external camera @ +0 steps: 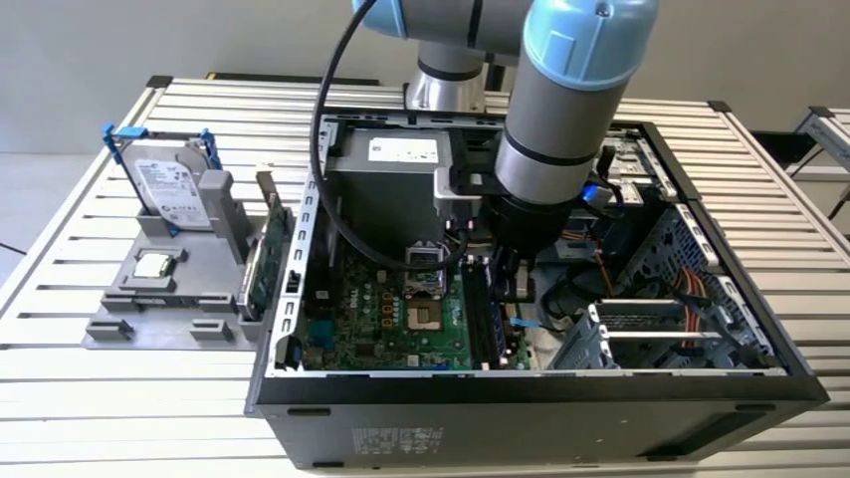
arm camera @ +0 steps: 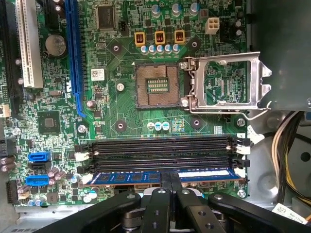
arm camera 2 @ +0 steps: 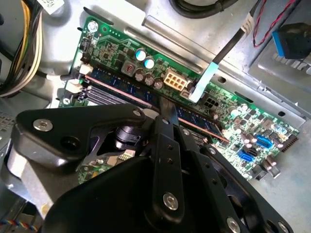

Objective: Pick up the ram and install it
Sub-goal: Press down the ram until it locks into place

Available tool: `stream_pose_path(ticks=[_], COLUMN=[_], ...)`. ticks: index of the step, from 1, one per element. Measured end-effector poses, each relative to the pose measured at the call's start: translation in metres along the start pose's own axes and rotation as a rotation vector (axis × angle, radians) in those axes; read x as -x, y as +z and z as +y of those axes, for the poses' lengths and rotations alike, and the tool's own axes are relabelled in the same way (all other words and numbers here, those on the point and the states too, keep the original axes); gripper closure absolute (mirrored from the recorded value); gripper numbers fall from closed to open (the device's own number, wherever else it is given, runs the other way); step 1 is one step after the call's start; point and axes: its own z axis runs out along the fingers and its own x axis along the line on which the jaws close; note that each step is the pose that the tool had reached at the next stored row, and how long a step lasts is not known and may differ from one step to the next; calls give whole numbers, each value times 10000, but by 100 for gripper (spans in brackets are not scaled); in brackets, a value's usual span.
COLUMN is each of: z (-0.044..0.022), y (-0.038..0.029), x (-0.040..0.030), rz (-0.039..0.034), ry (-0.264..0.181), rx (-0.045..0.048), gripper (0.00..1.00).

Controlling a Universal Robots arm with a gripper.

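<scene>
The ram (arm camera: 127, 177) is a dark-blue stick lying along the memory slot nearest the motherboard's edge, with its ends at the white latches. My gripper (arm camera: 170, 176) is shut on its middle. In the second wrist view the ram (arm camera 2: 115, 81) runs along that same slot, and the gripper (arm camera 2: 167, 108) pinches it from above. In the exterior view the arm reaches down into the open computer case (external camera: 531, 383), with the gripper (external camera: 512, 287) low over the motherboard.
Three empty black memory slots (arm camera: 160, 148) lie beside the ram. The open CPU socket (arm camera: 158, 86) and its raised bracket (arm camera: 226, 82) are close by. Cables (arm camera: 287, 145) hang past the slot ends. A hard drive (external camera: 173, 184) and a green card (external camera: 270, 261) stand in a grey holder (external camera: 126, 329) outside the case.
</scene>
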Motion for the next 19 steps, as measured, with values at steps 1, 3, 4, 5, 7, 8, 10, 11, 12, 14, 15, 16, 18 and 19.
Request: stream_pose_path(ticks=[1,3,4,5,7,8,10,11,12,14,15,16,18,19], z=[0,0,0,-1,-1,-2,-3,-3,-4,-5,-5,-5,-6,-6], y=[-3,-28,-47,-86,-167,-206,-282,-317,-353,-420,-451,-484,-542,-573], x=[-2,-3,1,-2,-5,-6,-8,-8,-9,-9,-10,-11,-11,-12], rz=[-15,-41,-69,-51,-34,-36,-31,-33,-32,-33,-32,-31,-32,-31], ry=[0,1,1,1,0,0,0,1,0,0,0,0,0,1], rx=[-4,-9,-13,-11,-8,-8,-7,-8,-7,-8,-7,-7,-7,-7], gripper=[100,100,100,100,100,100,100,100,100,100,100,100,100,100])
